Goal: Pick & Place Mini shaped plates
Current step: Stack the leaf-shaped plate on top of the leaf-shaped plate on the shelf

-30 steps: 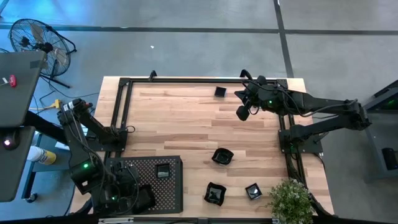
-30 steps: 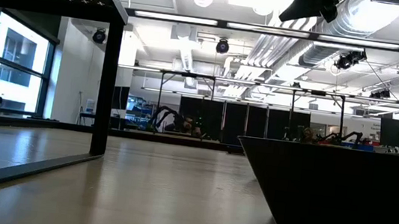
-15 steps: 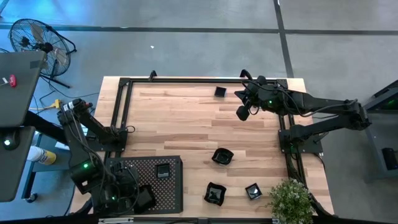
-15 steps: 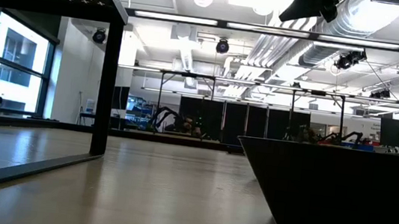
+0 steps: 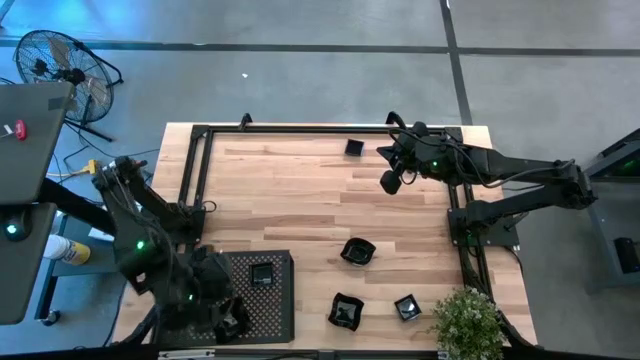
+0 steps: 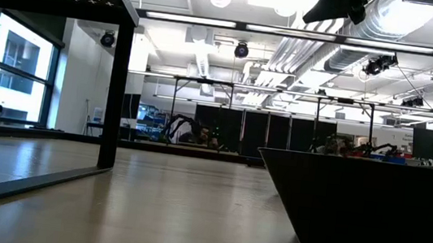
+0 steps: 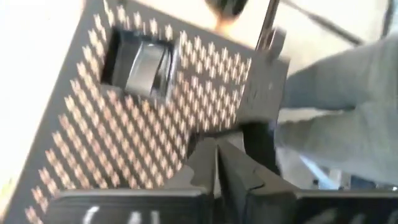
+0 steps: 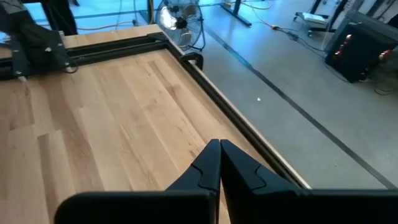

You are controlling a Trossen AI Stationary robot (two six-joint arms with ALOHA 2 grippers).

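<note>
The left gripper (image 7: 217,163) was half lost against the dark perforated tray (image 5: 270,310) from above, but its wrist view showed the fingers pressed together with nothing between them, hovering over the tray's edge; one square mini plate (image 5: 262,276) sat on the tray, blurry in the wrist shot (image 7: 142,65); the other mini shaped plates lay on the wooden worktop (image 5: 300,190): one by the far rail (image 5: 354,148), three near the front (image 5: 357,252) (image 5: 346,312) (image 5: 407,307); the low view was partly blocked by a dark dish wall (image 6: 369,217); right gripper (image 8: 219,165) parked over the far right corner, fingers pressed together, empty; a fan (image 5: 60,65) stood on the grey floor, a potted plant (image 5: 468,320) at the front edge.
</note>
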